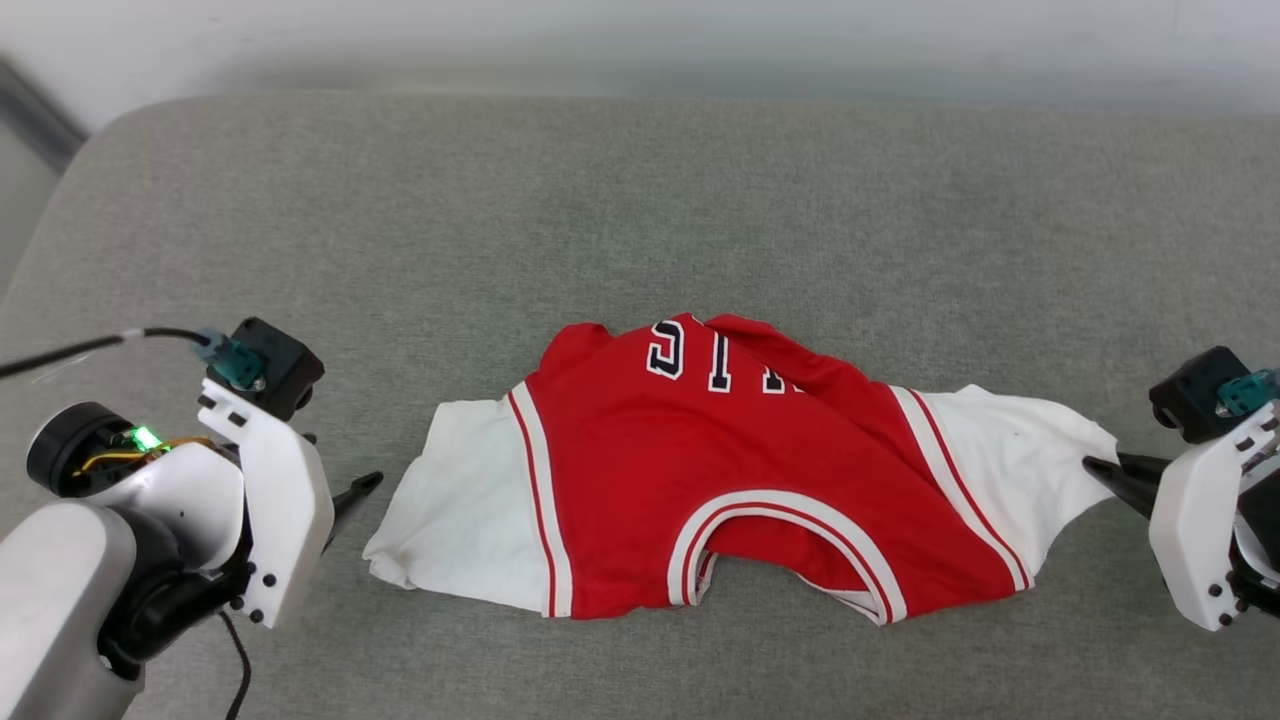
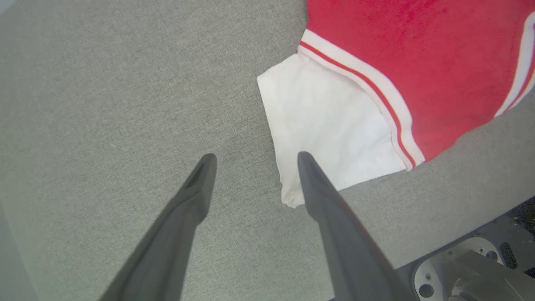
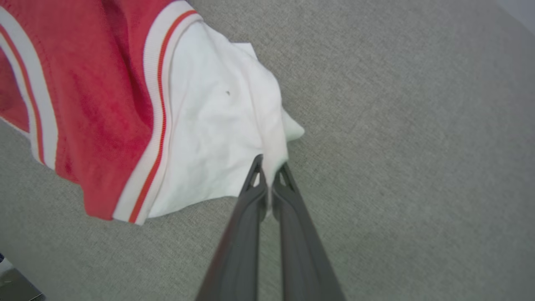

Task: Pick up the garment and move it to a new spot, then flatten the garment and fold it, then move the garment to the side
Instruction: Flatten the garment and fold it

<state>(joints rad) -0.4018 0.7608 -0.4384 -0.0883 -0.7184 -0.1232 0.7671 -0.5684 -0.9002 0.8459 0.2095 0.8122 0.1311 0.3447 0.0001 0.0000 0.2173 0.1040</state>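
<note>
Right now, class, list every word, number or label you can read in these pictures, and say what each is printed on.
"S L" and part of a third letter: black, white-edged print, upside down, at the far fold of the red garment. The rest is folded away, so no whole word can be read.
No other text is legible.

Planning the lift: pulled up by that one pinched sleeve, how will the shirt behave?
Probably floppy: the shirt lies rumpled, one end folded over. It looks like thin, light cloth. The right claw pinches only the white sleeve edge, so it may slip free.
</note>
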